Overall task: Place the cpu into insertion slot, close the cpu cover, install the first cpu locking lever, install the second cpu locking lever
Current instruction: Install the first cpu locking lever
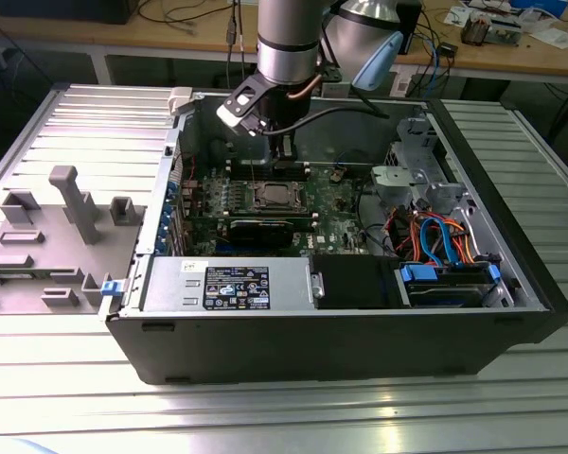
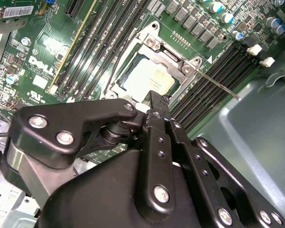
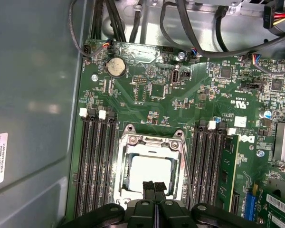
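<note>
Over the slot, inside the open case, the gripper hangs with its fingers clenched together, tip against tip, grasping nothing. In the first wrist view the joined tips lie across the near edge of the cpu; I cannot tell whether they touch it. The cpu sits flat in the slot, its pale top showing through the window of the cover, which lies down over it. In the second wrist view a thin lever runs from the slot's corner out across the memory slots, away from the cover. The slot sits on the green board, with black memory slots on both sides. A round battery lies on the board well apart from the slot, near the cables at the case wall.
</note>
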`<action>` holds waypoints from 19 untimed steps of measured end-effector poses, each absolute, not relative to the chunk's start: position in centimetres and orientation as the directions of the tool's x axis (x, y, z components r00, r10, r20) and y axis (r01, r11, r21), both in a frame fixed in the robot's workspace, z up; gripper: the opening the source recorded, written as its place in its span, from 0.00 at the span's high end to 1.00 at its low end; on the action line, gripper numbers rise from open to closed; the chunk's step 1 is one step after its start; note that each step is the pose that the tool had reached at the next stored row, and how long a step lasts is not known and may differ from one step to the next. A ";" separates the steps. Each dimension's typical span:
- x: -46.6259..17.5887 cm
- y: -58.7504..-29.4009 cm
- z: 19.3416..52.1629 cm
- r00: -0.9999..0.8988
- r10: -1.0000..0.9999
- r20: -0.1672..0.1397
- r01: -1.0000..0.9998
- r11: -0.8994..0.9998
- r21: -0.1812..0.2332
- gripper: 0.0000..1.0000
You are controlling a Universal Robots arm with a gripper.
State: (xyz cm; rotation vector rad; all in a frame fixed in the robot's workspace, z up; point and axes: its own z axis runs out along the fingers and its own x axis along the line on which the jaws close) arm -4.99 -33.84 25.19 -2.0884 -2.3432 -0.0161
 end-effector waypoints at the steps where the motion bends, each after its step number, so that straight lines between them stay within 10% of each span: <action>1: -5.0 -33.8 25.2 -0.120 0.993 0.009 0.993 0.120 0.006 0.89; 19: -5.0 -33.8 25.2 -0.372 0.928 0.008 0.928 0.372 0.006 0.89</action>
